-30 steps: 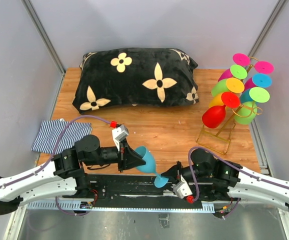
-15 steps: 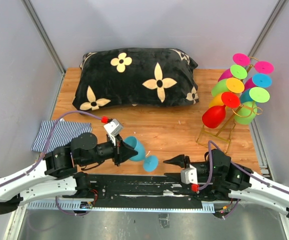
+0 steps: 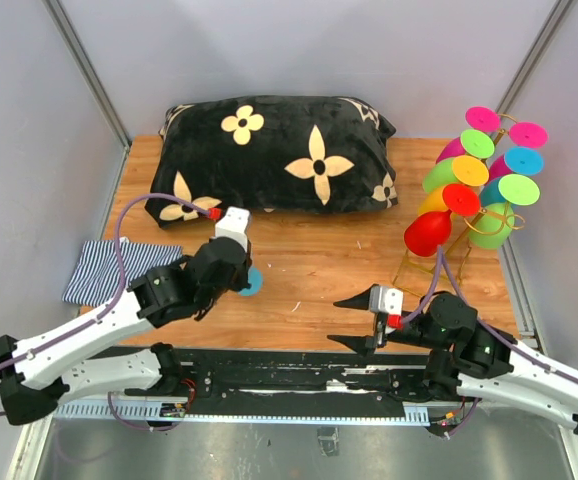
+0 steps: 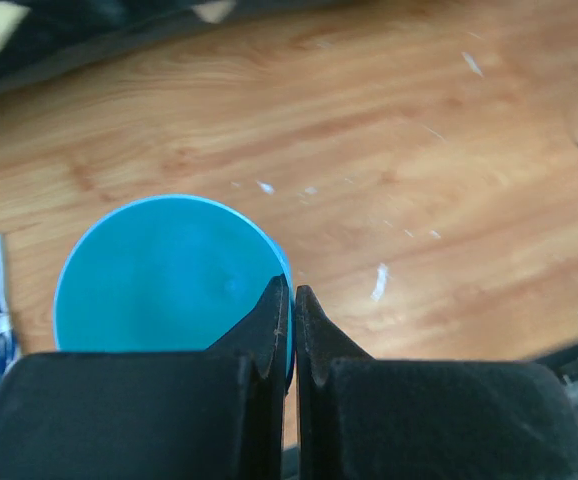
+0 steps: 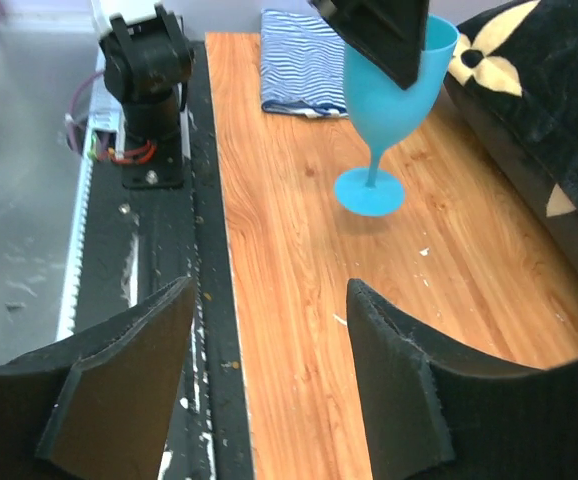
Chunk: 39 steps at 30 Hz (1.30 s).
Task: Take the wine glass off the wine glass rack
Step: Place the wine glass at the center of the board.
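Wood table (image 3: pixel 339 255), black pillow (image 3: pixel 274 155) with cream flowers across the back. wine glass rack (image 3: pixel 462 250) at the far right edge: gold wire, loaded with coloured glasses (image 3: pixel 459 185) in red, yellow, green, pink and blue. Striped cloth (image 3: pixel 119 270) at the left. Blue wine glass (image 5: pixel 384 95) is off the rack, upright mid-table near the cloth, foot in the air above the wood. Left gripper (image 4: pixel 291 300) clamped on its rim, one finger inside the bowl, one outside. Right gripper (image 5: pixel 269 300) spread wide, holding nothing, well apart from the glass
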Motion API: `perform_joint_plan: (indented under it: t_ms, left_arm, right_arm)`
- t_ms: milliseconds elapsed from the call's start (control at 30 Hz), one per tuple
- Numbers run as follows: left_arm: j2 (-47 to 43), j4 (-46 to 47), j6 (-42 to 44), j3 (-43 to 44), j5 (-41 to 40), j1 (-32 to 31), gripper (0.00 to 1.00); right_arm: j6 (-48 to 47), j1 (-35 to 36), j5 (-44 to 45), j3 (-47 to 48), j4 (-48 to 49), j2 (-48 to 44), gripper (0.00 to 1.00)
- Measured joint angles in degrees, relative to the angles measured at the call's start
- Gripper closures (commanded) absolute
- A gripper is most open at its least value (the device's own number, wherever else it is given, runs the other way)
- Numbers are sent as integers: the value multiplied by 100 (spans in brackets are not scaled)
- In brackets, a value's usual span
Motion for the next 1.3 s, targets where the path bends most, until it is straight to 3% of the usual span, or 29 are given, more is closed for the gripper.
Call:
perform_joint_plan:
  t_ms: [133,267,367,667,967,1067,1167,1233,1300]
  left_arm:
    - [160,404,155,-212,13,1001,99]
    - [260,855,282,-330,304,1884,99]
    - [498,1200,437,-363,450,2358,100]
    - [1661,1530,826,-321,573,2577,99]
    - [1961,1615,1091,-61,782,2911,99]
    - [2000,1644,1121,-50,863,3018,91]
    - [2070,1687,1117,0,940,3080,98]
    - [2074,1694,1091,2,938,3084,91]
    - [2070,1707,1102,2,914,3084,78]
  right_arm:
    - [658,0,162,426,-17,326,34]
    - [1327,0,319,697,-83,678,20]
    - [1834,0,321,769,-98,835,17]
    - [2592,0,470,1274,-525,1478,14]
    - [2688,0,-120,1425,-715,1869,10]
    - [2723,0,-140,1425,-743,1871,10]
    - [2765,0,-164,1432,-780,1897,10]
    - [2796,0,-201,1471,-837,1937,9]
    - [2828,0,-232,1528,-863,1989,10]
